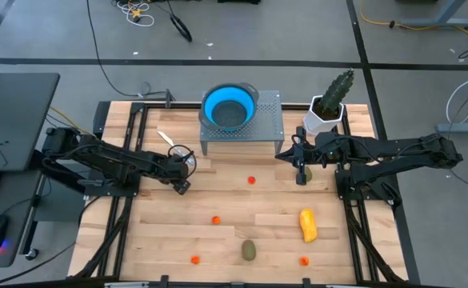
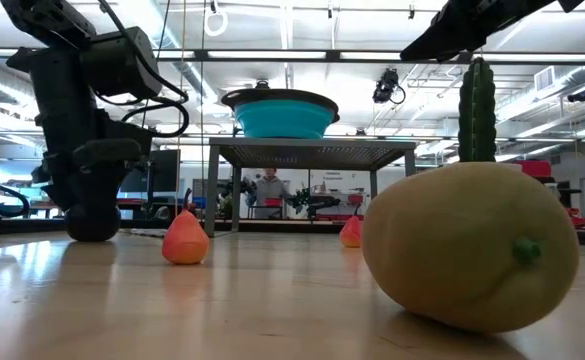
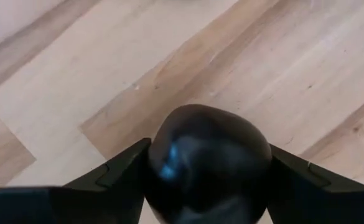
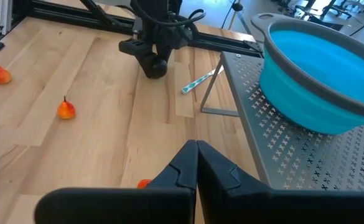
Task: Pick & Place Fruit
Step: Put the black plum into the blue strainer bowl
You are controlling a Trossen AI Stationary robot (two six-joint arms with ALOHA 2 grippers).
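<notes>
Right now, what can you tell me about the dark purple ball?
The purple ball is a dark, glossy, smooth sphere, plastic-looking, with a faint bluish sheen. It sits on the wooden table, left of the metal stand, between the fingers of the left gripper, which flank it closely on both sides. Whether they already press on it cannot be told. From above the gripper hides it almost entirely.
</notes>
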